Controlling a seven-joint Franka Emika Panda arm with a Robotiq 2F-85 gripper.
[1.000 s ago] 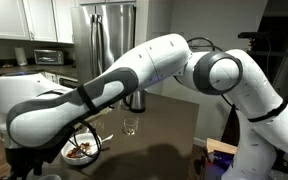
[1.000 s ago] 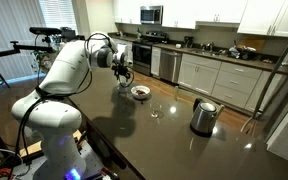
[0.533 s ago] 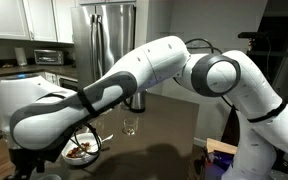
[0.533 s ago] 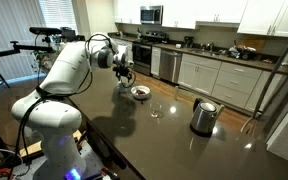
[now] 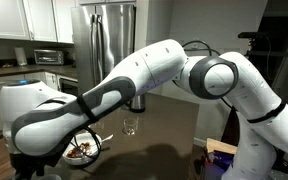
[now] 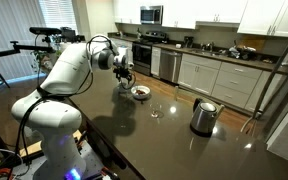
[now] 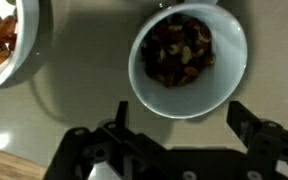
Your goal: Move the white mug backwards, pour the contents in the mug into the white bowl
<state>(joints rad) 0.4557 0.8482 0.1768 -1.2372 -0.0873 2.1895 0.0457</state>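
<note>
Jaws are standing wide apart, holding nothing. In the wrist view the gripper [image 7: 184, 128] is hovering above the white mug [image 7: 189, 55], which is sitting upright on the countertop [image 7: 79, 95] just ahead of the spread fingers and is showing brown bits inside. The white bowl [image 7: 2, 40] is lying near it, at the picture's left edge.

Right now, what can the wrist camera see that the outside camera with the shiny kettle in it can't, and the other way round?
Only the wrist view looks down into the white mug, which holds brown bits, with the open gripper close by it. Only the exterior view shows the steel kettle, the clear glass and the whole arm. Both show the white bowl; in the exterior view it sits near the gripper.
</note>
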